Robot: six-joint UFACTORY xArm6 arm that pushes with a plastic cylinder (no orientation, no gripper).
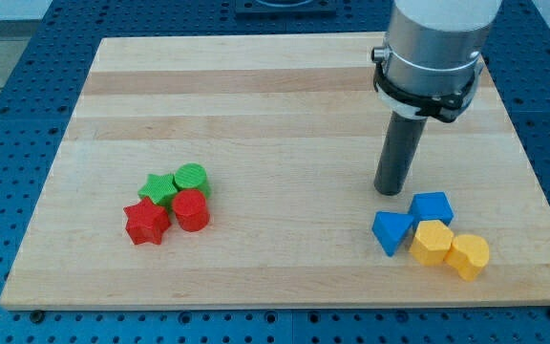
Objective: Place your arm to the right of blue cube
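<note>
Yellow heart (470,255) and yellow hexagon (433,242) nearest, 5 o'clock corner. Blue cube (433,207) just behind them, blue triangle (391,231) at its 8. My tip (390,190), bare rod grasping nothing, at cube's 10 o'clock, near, apart.

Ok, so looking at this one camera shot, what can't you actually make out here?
- Arm above the grey housing: cut off by the view's top edge.
- Board behind the housing and rod: hidden by them.
- Far sides of the blue cube and yellow blocks: face away from the camera.
- Whether my tip touches the board: can't tell.
</note>
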